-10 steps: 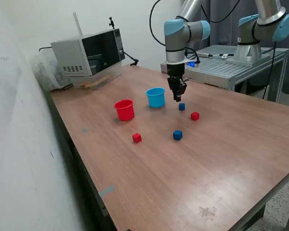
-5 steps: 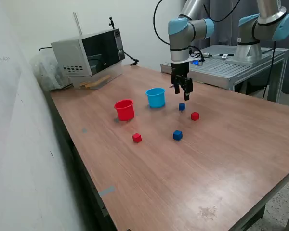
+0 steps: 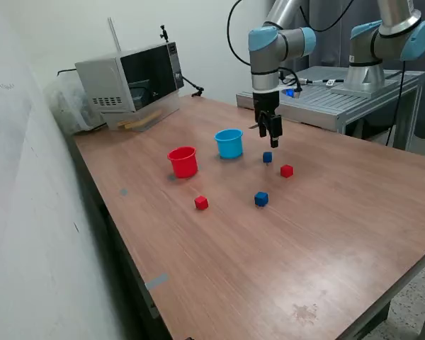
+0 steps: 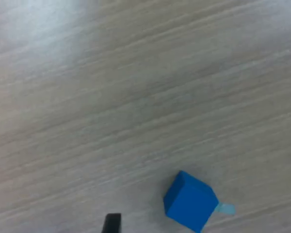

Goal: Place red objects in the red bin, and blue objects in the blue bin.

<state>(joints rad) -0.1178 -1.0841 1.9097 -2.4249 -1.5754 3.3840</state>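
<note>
My gripper (image 3: 274, 139) hangs open and empty just above a dark blue cube (image 3: 268, 157) near the light blue cup (image 3: 229, 143). In the wrist view that cube (image 4: 190, 201) lies on the wood between my two dark fingertips (image 4: 111, 223), which stand wide apart, and a bit of blue tape sticks out beside it. The red cup (image 3: 183, 161) stands at the exterior view's left of the blue cup. A red cube (image 3: 287, 171) lies close to the first blue cube. A second blue cube (image 3: 261, 199) and a second red cube (image 3: 201, 203) lie nearer the front.
A microwave (image 3: 131, 81) stands at the table's back left corner. A second arm (image 3: 382, 42) stands on a metal platform (image 3: 340, 95) behind the table at the exterior view's right. A wall runs along the left edge.
My gripper has moved a little to the exterior view's right and risen slightly over the last second. The cubes and cups have not moved.
</note>
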